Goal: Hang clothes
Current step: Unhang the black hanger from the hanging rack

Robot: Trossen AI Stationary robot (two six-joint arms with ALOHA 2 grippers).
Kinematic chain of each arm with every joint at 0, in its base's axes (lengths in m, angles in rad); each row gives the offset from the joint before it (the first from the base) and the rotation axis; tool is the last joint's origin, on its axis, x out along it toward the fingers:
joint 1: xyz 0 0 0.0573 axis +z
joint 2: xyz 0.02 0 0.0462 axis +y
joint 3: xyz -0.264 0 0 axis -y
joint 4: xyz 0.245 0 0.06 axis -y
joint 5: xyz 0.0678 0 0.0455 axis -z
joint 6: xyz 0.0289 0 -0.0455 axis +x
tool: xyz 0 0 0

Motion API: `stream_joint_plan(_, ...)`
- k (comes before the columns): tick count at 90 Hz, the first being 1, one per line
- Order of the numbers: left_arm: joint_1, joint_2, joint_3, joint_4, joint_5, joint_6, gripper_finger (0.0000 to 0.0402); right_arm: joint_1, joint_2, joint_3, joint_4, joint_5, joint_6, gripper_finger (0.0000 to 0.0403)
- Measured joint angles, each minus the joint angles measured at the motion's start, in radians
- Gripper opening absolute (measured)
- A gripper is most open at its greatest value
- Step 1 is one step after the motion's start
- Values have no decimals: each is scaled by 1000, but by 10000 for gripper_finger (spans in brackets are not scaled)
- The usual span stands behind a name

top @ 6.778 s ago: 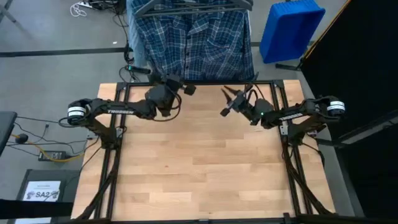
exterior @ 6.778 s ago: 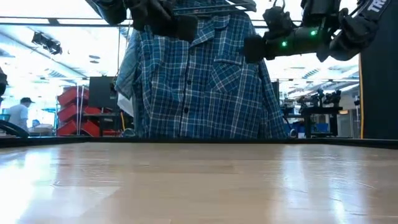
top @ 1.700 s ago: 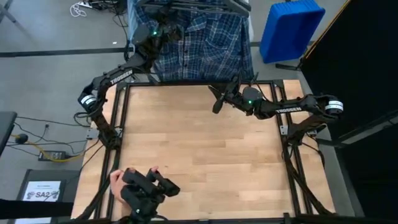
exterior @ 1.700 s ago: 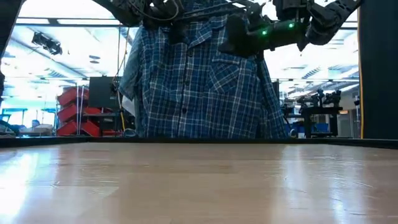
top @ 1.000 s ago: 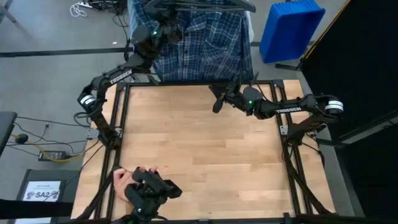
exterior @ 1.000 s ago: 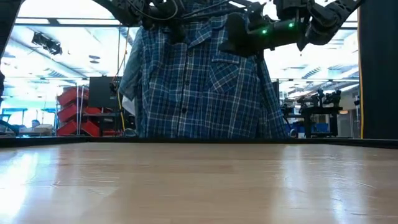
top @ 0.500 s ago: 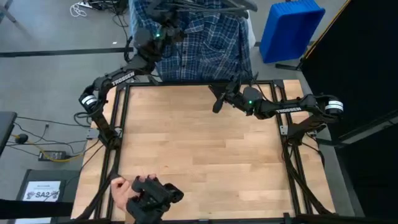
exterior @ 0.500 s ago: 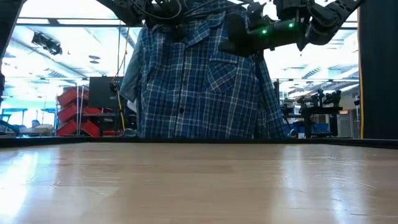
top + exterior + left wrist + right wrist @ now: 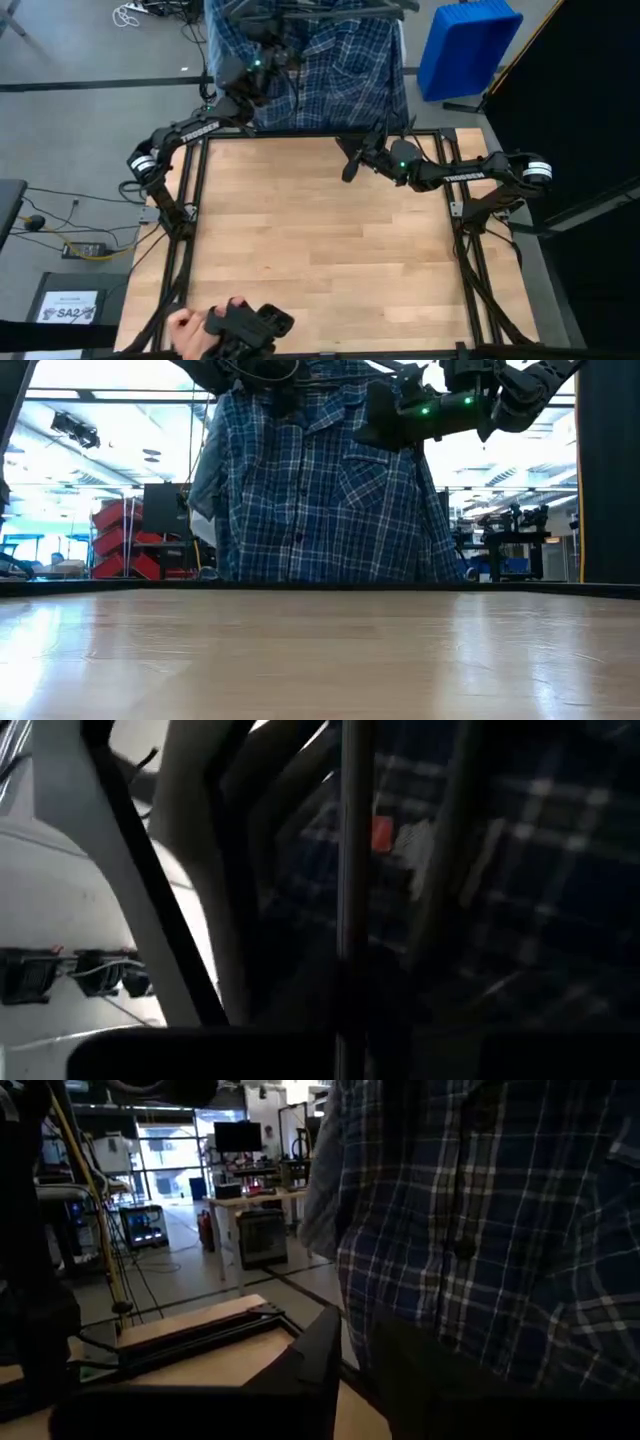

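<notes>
Person's hand (image 9: 185, 325) with dark device (image 9: 245, 327) at near edge of surface (image 9: 320, 230), well apart from plaid shirt (image 9: 325, 65). Plaid shirt hangs on hanger (image 9: 300, 8) beyond far edge of surface, front facing surface, buttoned. My left jaws (image 9: 262, 45) raised against shirt's collar side, by hanger; cannot tell whether clenched or released. My right jaws (image 9: 352, 158) hover over far edge of surface, just short of shirt's hem, spread apart, grasping nothing. Blue bin (image 9: 467, 47) on floor right of shirt.
</notes>
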Motion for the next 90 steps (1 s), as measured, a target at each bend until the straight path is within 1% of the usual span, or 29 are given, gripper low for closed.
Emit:
stream_joint_plan(9, -12, -12, 0, -3, -26, 1, 7, 0, 0, 0, 0, 0, 0, 41)
stream_joint_plan(15, -31, -27, 0, -30, -69, 1, 7, 0, 0, 0, 0, 0, -3, 41)
stream_joint_plan(21, -64, -49, 0, -132, -153, -2, 7, 0, -2, 0, -3, 0, -36, 39)
stream_joint_plan(26, -95, -64, 0, -218, -247, -11, 7, 2, -19, -1, -21, 8, -85, 37)
stream_joint_plan(33, -144, -73, 0, -320, -367, -33, 7, 13, -52, -1, -22, 45, -147, 36)
stream_joint_plan(37, -173, -78, 0, -365, -411, -36, 7, 20, -73, -1, -26, 78, -180, 37)
stream_joint_plan(42, -211, -85, 0, -395, -443, -37, 7, 29, -96, -1, -35, 119, -220, 38)
stream_joint_plan(51, -268, -98, 0, -386, -470, -31, 6, 43, -141, -1, -65, 178, -257, 42)
stream_joint_plan(66, -324, -123, 0, -347, -503, -29, 6, 67, -203, -1, -118, 221, -283, 48)
stream_joint_plan(75, -351, -129, 1, -366, -581, -35, 6, 86, -235, -1, -122, 250, -321, 47)
stream_joint_plan(79, -367, -130, 1, -421, -643, -59, 6, 97, -249, -1, -121, 272, -359, 45)
stream_joint_plan(82, -379, -130, 1, -492, -685, -96, 6, 107, -263, -1, -122, 295, -397, 44)
stream_joint_plan(86, -393, -130, 1, -622, -731, -181, 6, 122, -283, -1, -122, 328, -455, 44)
stream_joint_plan(90, -403, -133, 1, -787, -737, -301, 6, 138, -307, -1, -122, 377, -518, 43)
